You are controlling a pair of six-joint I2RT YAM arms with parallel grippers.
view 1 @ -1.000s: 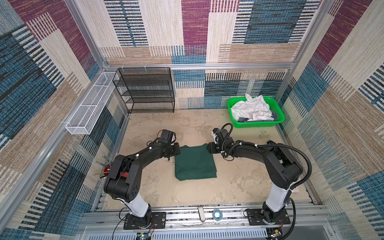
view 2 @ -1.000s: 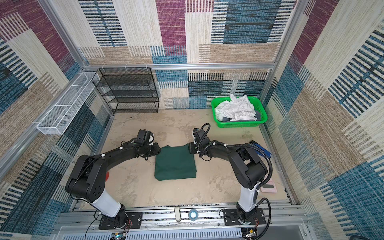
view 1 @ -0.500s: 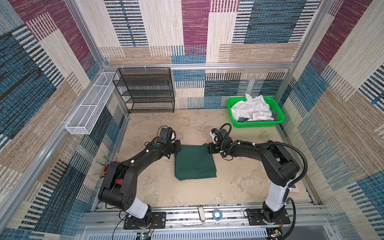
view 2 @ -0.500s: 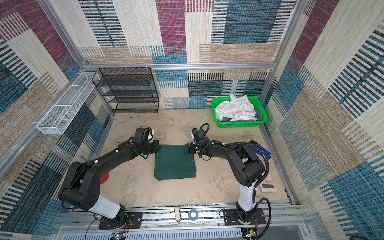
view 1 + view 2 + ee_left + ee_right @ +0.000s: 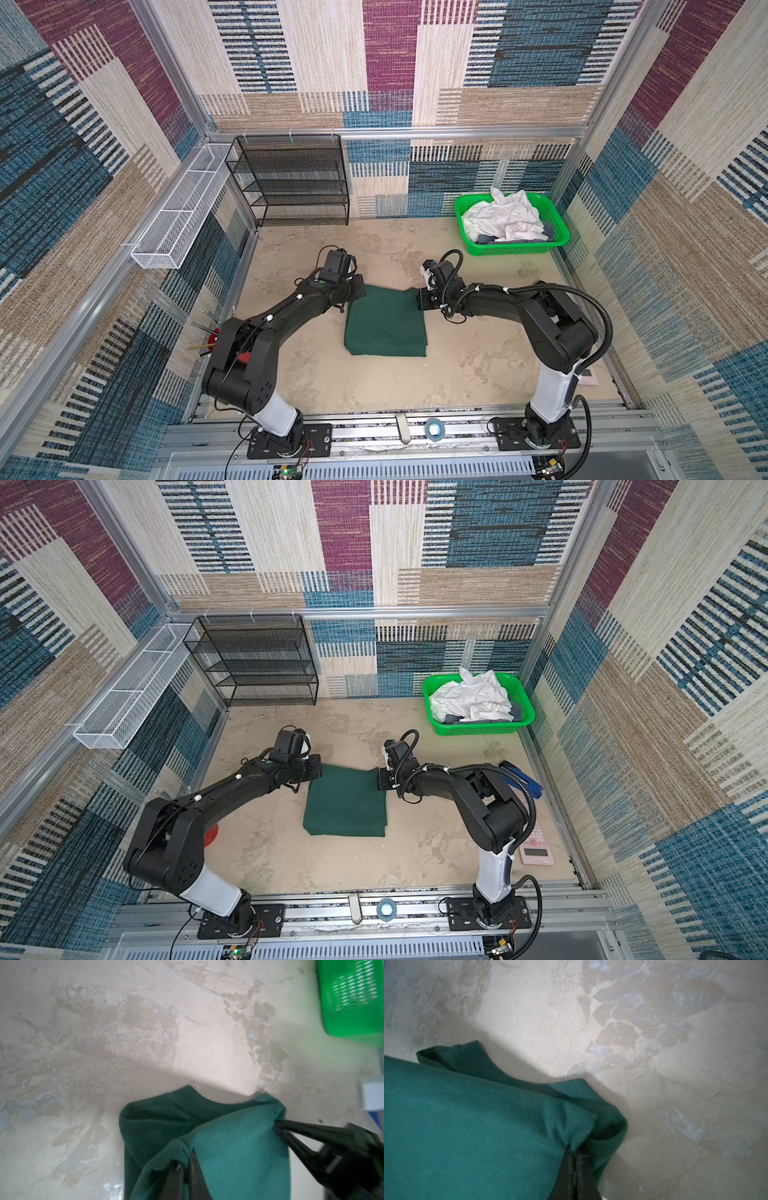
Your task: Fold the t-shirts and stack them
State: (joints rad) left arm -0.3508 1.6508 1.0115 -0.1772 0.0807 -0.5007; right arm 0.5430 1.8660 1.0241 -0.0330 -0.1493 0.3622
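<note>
A dark green t-shirt [image 5: 386, 322] [image 5: 345, 802] lies folded into a rectangle in the middle of the table. My left gripper [image 5: 359, 291] [image 5: 318, 766] is at its far left corner. In the left wrist view the left gripper [image 5: 186, 1157] is shut on a pinch of the green cloth [image 5: 228, 1147]. My right gripper [image 5: 419, 297] [image 5: 380, 779] is at the far right corner, and in its wrist view the right gripper [image 5: 574, 1150] is shut on the raised green corner [image 5: 566, 1124]. White t-shirts [image 5: 503, 216] [image 5: 471, 696] over grey fabric [image 5: 486, 239] are heaped in the basket.
The bright green basket [image 5: 557, 237] [image 5: 523, 712] stands at the back right. A black wire rack [image 5: 295, 178] is against the back wall, and a white wire tray [image 5: 178, 220] hangs on the left wall. A pink device [image 5: 536, 850] lies near the right arm's base. A tape roll [image 5: 434, 428] sits on the front rail.
Both grippers have closed on the far corners of the green t-shirt. The left arm has shifted slightly toward the back, and the corners are now pinched up off the table.
</note>
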